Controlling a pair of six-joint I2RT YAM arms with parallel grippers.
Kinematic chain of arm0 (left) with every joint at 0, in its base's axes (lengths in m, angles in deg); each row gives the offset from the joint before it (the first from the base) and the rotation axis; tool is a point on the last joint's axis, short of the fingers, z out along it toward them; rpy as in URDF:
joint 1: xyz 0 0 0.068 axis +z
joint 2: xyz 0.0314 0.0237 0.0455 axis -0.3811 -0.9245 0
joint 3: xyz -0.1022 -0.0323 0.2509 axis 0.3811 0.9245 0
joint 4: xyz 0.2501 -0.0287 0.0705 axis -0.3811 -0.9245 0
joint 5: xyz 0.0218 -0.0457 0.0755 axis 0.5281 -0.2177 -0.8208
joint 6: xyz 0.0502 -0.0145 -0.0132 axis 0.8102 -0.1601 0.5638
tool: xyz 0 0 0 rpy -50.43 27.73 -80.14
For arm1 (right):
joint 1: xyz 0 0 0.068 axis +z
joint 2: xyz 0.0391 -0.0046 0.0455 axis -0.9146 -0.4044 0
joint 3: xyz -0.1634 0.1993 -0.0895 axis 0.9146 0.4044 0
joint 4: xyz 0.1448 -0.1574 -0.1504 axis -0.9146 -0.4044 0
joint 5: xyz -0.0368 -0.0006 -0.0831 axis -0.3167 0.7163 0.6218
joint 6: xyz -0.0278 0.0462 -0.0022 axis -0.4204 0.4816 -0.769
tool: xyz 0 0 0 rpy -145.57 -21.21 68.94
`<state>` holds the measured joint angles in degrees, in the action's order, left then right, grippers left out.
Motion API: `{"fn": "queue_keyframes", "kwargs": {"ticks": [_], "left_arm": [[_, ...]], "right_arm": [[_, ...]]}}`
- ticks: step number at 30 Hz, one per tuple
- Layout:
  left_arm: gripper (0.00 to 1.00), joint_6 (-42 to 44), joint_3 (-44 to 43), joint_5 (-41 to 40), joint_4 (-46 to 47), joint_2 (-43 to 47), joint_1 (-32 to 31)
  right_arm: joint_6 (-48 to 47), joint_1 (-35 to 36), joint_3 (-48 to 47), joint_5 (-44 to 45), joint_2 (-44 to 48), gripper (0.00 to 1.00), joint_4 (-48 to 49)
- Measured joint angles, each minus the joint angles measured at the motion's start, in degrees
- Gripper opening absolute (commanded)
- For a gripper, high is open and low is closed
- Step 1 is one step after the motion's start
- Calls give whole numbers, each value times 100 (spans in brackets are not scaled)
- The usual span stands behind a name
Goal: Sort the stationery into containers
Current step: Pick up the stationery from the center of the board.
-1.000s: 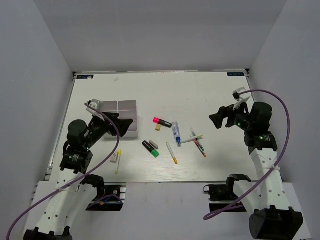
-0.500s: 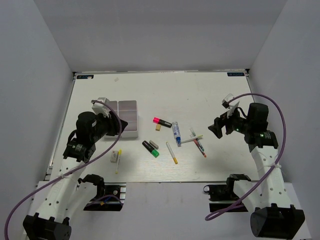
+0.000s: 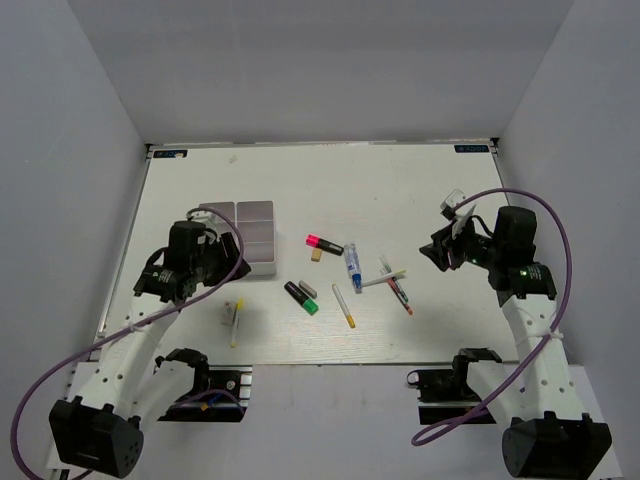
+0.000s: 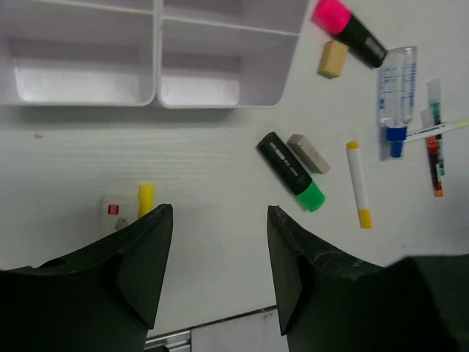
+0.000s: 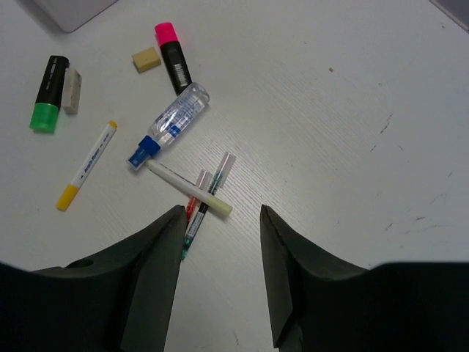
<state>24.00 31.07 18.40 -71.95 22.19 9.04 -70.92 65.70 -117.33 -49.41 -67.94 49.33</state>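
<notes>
The containers [image 3: 240,235] are two adjoining white boxes at left centre; their bare insides show in the left wrist view [image 4: 156,59]. Stationery lies scattered mid-table: a pink highlighter [image 3: 323,244], a beige eraser [image 3: 316,255], a clear bottle with a blue cap [image 3: 352,267], a green highlighter [image 3: 301,298], a yellow-tipped pen [image 3: 343,306] and crossed thin pens [image 3: 395,280]. My left gripper [image 4: 218,213] hovers open over bare table just in front of the boxes. My right gripper [image 5: 221,213] hangs open just right of the crossed pens [image 5: 189,188], holding nothing.
A short yellow pen [image 4: 146,198] and a tiny white eraser [image 4: 111,209] lie by my left finger. A whitish eraser [image 4: 308,153] touches the green highlighter [image 4: 291,171]. Grey walls stand around the table [image 3: 400,180]; its near edge lies below the items.
My left gripper has drawn back from over the boxes toward the near left, its jaws partly closing. The right gripper dipped slightly left and its jaws narrowed.
</notes>
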Motion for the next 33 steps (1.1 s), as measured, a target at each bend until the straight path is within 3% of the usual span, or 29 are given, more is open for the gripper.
{"fn": "queue_keyframes", "kwargs": {"ticks": [15,33], "left_arm": [[61,-1008,-35,-1220,-1300,-997,-42],[62,-1759,-50,-2181,-1587,-2677,-518]], "right_arm": [[-142,-2,584,-601,114,54,732],[-474,-131,839,-1091,129,54,1069]]}}
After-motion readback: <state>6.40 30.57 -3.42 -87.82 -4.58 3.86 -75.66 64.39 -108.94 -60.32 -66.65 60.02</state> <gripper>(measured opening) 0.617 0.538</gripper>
